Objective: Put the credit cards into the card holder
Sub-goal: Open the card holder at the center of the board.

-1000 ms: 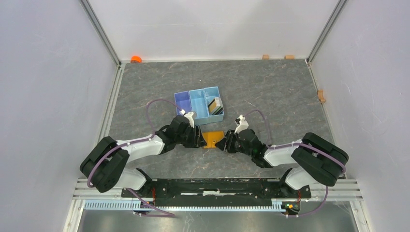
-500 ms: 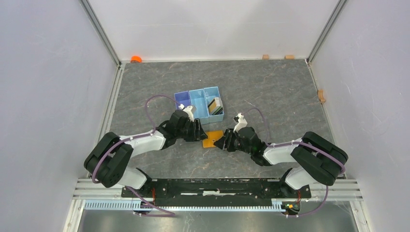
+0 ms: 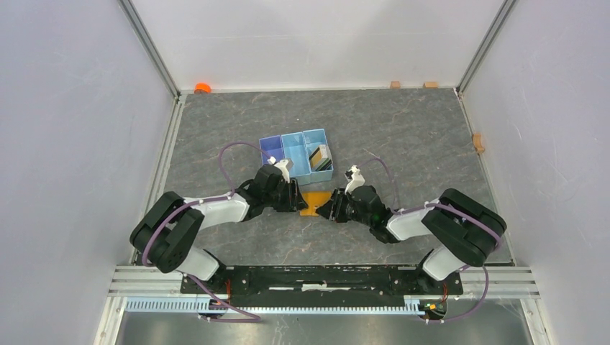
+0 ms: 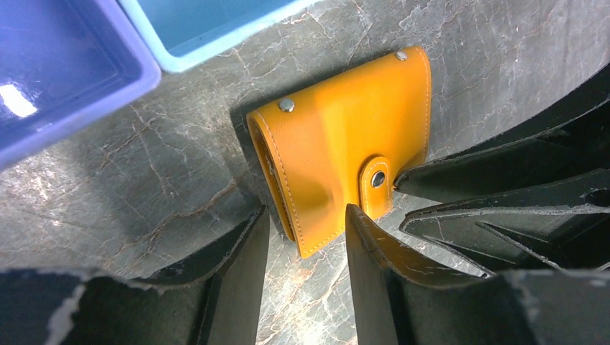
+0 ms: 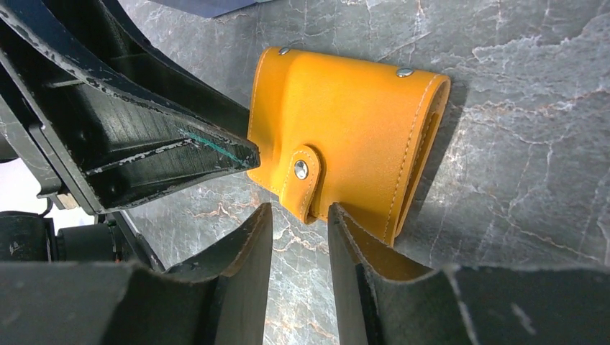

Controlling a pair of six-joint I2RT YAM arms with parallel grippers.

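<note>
On table, closed card holder lying flat; left gripper, fingers spread, straddling its corner; right gripper, fingers parted, flanking clasp tab.

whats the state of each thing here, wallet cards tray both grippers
wallet: shut, clasp fastened, flat on the table
cards: in the tray's right compartment
tray: middle compartment empty
left gripper: open, jaws astride a wallet corner
right gripper: open, at the clasp

Top camera looks down from behind; both wrist cameras closely share the card holder from opposite sides.
</note>
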